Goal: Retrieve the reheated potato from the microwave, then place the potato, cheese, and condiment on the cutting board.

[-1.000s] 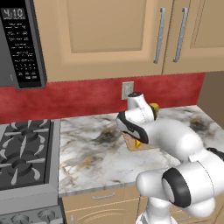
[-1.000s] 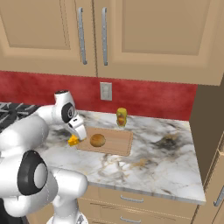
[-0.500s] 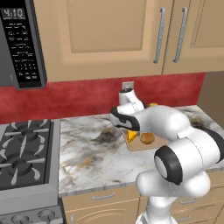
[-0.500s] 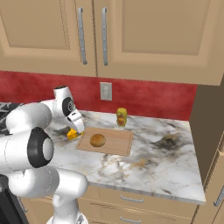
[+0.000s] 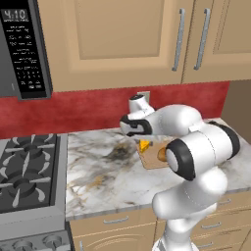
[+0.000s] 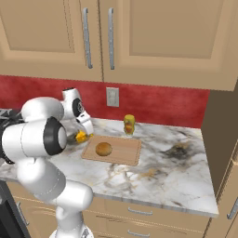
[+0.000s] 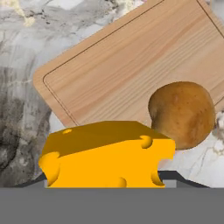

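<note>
Cheese (image 7: 107, 154) clamped between jaws of gripper (image 6: 82, 135), held well above counter at left edge of cutting board (image 6: 122, 152) — judged carry toward board. Potato (image 6: 103, 148) already set on board; condiment bottle (image 6: 129, 124) stands just behind board, untouched.

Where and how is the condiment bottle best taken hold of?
Grip the bottle around its middle, coming level from the front. It stands upright on the counter behind the board, so its round sides face the end effector; the wall is close behind it.
</note>
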Controlling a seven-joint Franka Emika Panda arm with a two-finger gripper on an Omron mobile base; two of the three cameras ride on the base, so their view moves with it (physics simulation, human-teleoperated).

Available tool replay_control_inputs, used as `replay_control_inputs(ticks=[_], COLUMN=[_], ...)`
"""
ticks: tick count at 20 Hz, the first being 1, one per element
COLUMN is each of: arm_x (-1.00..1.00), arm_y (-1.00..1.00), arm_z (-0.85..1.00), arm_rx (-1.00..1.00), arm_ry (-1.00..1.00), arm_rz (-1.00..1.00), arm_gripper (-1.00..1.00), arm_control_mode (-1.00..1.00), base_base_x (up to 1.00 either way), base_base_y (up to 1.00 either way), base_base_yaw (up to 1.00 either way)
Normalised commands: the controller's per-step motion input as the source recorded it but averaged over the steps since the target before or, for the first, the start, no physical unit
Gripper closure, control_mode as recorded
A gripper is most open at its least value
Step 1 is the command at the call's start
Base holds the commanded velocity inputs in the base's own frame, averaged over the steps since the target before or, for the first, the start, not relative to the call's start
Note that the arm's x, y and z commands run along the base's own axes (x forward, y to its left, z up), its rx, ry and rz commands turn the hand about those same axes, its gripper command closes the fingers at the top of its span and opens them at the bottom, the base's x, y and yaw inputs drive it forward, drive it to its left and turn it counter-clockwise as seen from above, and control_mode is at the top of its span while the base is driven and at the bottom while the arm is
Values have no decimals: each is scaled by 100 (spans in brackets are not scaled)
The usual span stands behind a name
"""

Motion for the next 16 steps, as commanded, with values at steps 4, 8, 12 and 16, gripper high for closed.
replay_control_inputs(ticks=[4,8,12,16], arm_x=[25,10,14,14], arm_y=[-3,-11,-12,-13], arm_z=[-26,-42,-50,-31], arm_rx=[-1,-1,0,0], arm_ry=[5,7,7,4], arm_rz=[0,0,0,0], arm_gripper=[100,100,100,100], arm_control_mode=[-100,-100,-100,-100], base_base_x=[0,0,0,0], base_base_y=[0,0,0,0], base_base_yaw=[0,0,0,0])
